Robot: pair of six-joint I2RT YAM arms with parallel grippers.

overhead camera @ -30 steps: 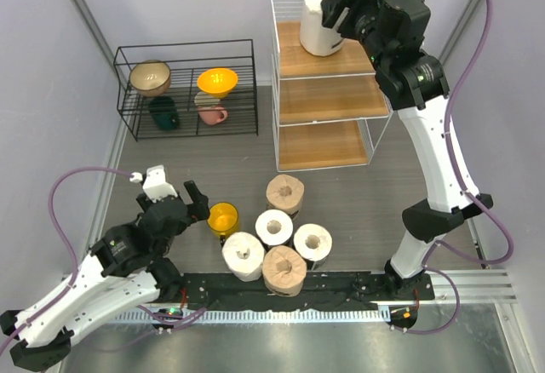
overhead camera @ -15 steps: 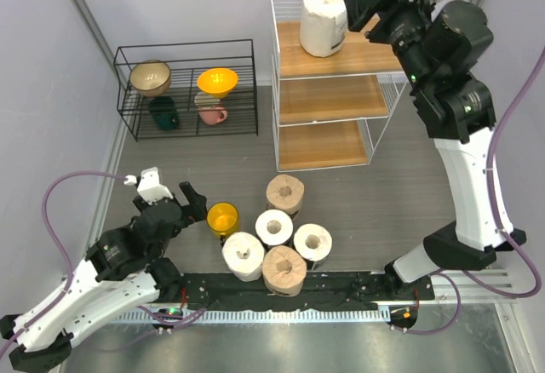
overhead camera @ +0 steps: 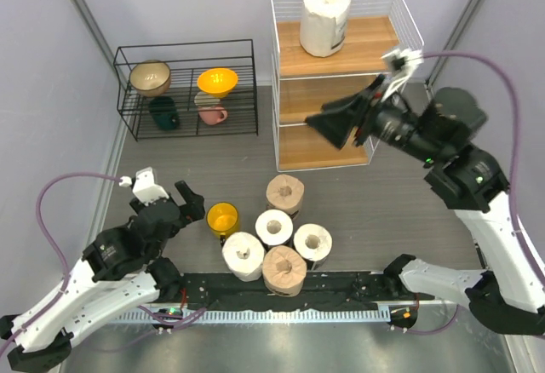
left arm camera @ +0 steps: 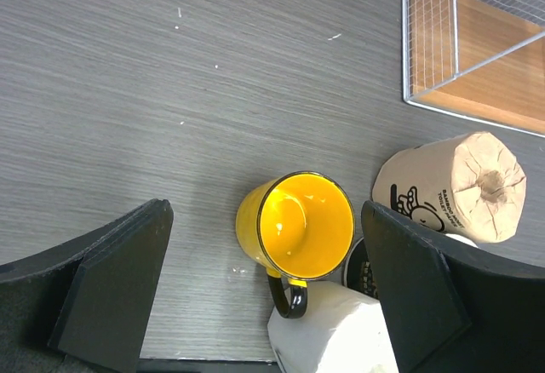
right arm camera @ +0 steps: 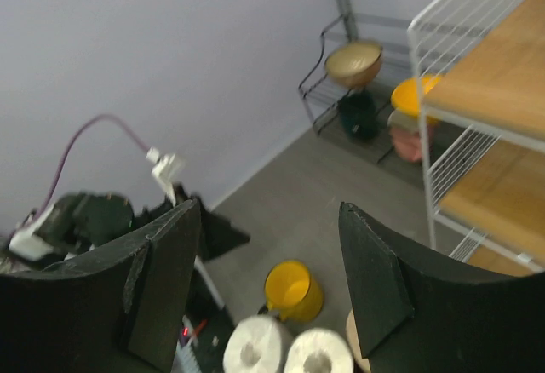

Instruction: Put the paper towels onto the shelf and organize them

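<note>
My right end effector (overhead camera: 330, 126) hangs released and empty in front of the shelf (overhead camera: 375, 41), across its middle board in the top view. It is well apart from the white roll (overhead camera: 325, 20), which stands upright on the top board. Five more rolls (overhead camera: 274, 227) sit clustered on the worktop (overhead camera: 170, 160) nearer me. My left end effector (left arm camera: 266, 220) is spread wide above and left of the cup (left arm camera: 298, 228), beside that cluster.

yellow cup (overhead camera: 223, 217) hems the paper towels (overhead camera: 274, 227) at left; right side open.
</note>
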